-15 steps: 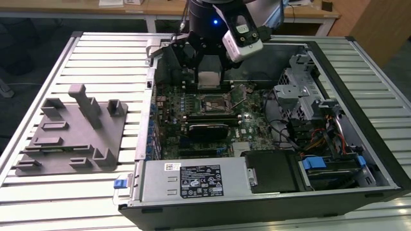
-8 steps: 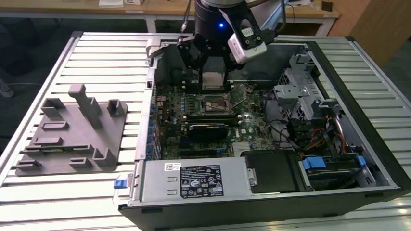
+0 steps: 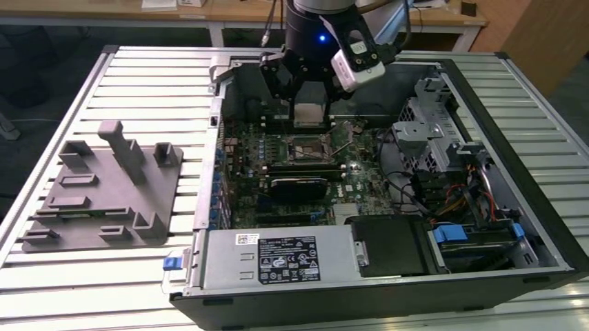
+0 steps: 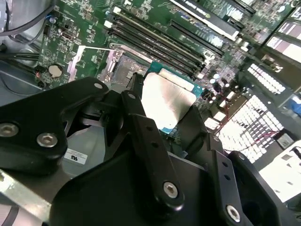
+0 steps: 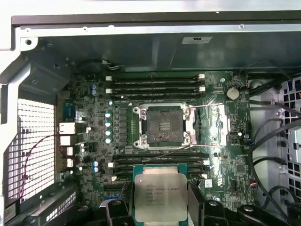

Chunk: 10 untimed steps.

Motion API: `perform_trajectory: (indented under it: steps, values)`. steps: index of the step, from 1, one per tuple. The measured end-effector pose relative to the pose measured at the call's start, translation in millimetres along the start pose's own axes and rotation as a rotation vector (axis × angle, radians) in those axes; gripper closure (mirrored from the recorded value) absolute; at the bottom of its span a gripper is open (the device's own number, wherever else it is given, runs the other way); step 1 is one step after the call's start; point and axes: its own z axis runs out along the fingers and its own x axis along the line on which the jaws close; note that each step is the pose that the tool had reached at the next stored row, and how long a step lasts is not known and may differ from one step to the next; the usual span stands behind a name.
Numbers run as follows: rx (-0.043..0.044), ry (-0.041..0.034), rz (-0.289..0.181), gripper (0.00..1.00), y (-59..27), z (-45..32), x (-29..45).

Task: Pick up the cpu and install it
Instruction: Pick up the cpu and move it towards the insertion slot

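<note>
In my gripper [image 5: 160,207], jaws clenched on its edges, the cpu [image 5: 161,194] hangs above the motherboard [image 5: 84,101], apparently just short of the open socket [image 5: 163,126], so I'd square corners and lower without force.

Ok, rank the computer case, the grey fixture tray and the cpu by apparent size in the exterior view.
Largest to smallest:
1. computer case
2. grey fixture tray
3. cpu, held in the gripper
No close calls.
</note>
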Motion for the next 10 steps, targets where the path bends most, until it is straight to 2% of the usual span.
perform_trajectory:
  steps: [10]
  values:
    - [0.0000, 0.0009, 0.000, 0.45, 8.8, 11.7, -11.0]
